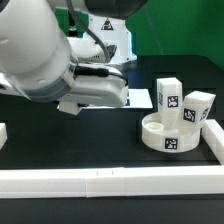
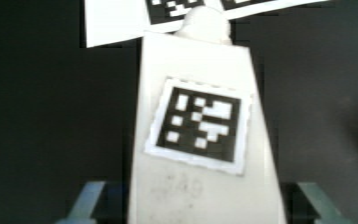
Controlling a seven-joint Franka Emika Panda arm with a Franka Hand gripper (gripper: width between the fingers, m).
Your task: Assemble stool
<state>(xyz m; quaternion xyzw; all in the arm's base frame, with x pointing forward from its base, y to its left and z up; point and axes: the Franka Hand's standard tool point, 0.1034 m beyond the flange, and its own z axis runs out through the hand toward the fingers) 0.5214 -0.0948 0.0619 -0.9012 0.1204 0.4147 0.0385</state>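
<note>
Holding the third leg [image 2: 197, 120] clenched between its fingers, the gripper [image 2: 202, 200] hangs by the marker board [image 2: 126, 25]. It is well apart from the seat [image 1: 165, 138], which lies on the counter [image 1: 60, 140] at the exterior view's right, where one other leg stands upright and another leans at a tilt. The next move probably calls for carrying this leg across and lining it up squarely with the seat's remaining spot.

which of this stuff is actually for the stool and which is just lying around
For the stool: seat; upright leg; second, tilted leg; third leg between the gripper's fingers.
Just lying about: marker board; border rails.
</note>
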